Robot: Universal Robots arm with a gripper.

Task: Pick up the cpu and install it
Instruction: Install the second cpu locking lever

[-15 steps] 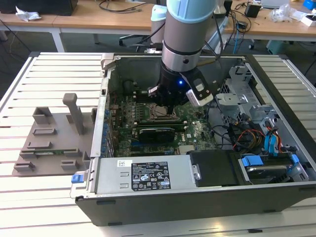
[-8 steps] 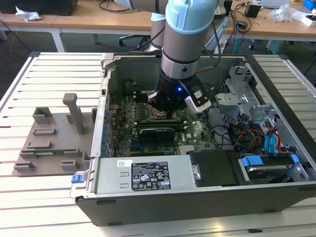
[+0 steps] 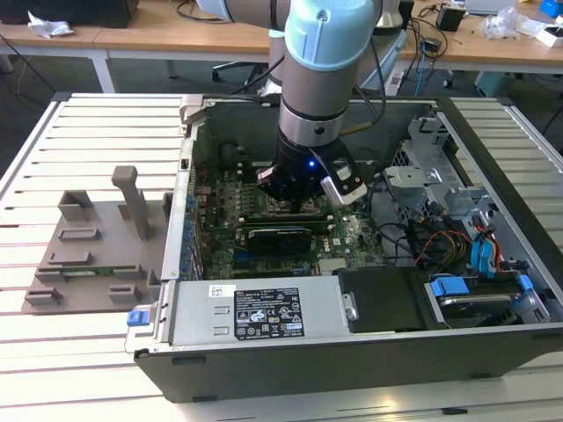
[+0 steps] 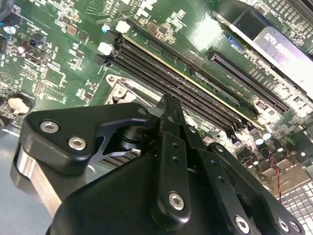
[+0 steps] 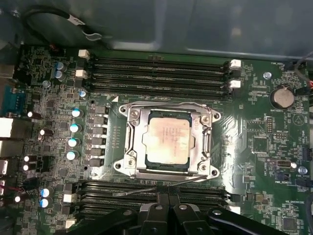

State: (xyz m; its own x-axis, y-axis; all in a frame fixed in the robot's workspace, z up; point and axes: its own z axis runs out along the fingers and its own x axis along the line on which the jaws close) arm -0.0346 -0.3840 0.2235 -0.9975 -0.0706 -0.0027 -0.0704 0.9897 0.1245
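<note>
In the first wrist view the cpu [image 5: 168, 140], a square chip with a pale metal top, lies flat inside the metal socket frame [image 5: 131, 147] on the green motherboard [image 5: 254, 147]. My gripper [image 5: 168, 198] hangs just above the board beside the socket, over the memory slots, fingers together and nothing between them. The second wrist view looks along the black finger [image 4: 168, 115] toward a corner of the socket frame [image 4: 120, 90]. In the exterior view the gripper [image 3: 295, 204] is low inside the open computer case [image 3: 264, 312] and covers the socket.
Rows of memory slots [image 5: 161, 73] run on both sides of the socket. A grey fixture tray [image 3: 92, 251] lies at the exterior view's left of the case. A drive cage [image 3: 440, 176] and coloured cables [image 3: 440, 246] fill the case's right side.
</note>
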